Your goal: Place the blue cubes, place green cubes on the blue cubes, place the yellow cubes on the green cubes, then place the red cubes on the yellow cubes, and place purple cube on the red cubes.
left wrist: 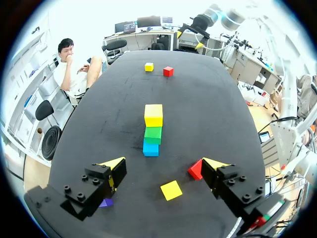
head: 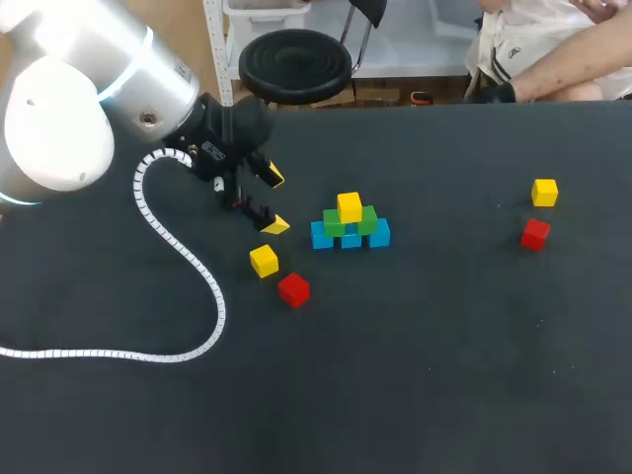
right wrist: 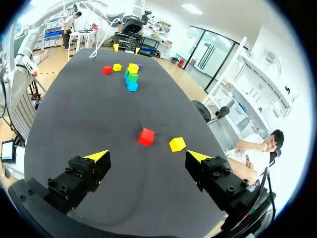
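Yellow loose cube (head: 264, 261) just beside the wide-open, empty left gripper (head: 275, 201), the nearer arm; half-built stack (head: 350, 225) close ahead of it.

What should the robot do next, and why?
Probably bring the open right jaws to the loose yellow cube on the right and grip it: only one stacked yellow cube sits on the green cubes so far, so the yellow layer looks unfinished.
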`<state>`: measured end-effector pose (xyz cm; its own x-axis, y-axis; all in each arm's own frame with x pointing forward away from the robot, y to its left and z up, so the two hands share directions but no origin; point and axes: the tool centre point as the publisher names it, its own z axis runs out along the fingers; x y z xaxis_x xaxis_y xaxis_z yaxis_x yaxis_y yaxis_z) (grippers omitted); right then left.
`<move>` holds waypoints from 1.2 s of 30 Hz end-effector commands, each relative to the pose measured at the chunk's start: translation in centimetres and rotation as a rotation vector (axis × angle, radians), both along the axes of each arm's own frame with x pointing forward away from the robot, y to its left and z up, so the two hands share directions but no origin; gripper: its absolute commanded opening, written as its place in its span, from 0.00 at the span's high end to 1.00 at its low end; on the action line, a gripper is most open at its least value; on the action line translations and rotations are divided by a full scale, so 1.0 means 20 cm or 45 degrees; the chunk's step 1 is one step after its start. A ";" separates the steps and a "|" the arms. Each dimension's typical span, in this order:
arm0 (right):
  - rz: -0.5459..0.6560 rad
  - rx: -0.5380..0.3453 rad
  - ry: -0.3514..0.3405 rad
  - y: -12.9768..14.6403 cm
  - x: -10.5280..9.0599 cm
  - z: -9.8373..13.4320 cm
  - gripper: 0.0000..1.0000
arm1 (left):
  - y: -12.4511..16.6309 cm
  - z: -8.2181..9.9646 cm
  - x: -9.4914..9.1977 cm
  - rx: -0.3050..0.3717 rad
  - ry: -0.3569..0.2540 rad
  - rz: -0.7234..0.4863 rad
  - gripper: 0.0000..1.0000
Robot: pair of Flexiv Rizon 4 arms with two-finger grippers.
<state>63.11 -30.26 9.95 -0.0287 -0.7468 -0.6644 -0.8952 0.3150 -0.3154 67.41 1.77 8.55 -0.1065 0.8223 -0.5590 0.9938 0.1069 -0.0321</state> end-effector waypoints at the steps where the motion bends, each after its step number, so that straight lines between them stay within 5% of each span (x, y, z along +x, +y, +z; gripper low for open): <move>1: 0.047 0.034 0.056 -0.02 0.12 -0.06 0.00 | 0.00 0.00 0.00 -0.003 -0.002 -0.002 0.00; 16: 0.230 0.023 0.111 0.05 0.33 -0.11 0.00 | 0.00 0.00 0.00 -0.003 -0.002 -0.002 0.00; 36: 0.237 0.017 0.122 0.08 0.34 -0.14 0.00 | 0.00 0.00 0.00 -0.003 -0.002 -0.002 0.00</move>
<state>69.65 -29.14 7.66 0.0468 -0.7345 -0.6770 -0.9632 0.1464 -0.2254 67.41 1.77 8.55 -0.1065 0.8223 -0.5590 0.9937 0.1069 -0.0321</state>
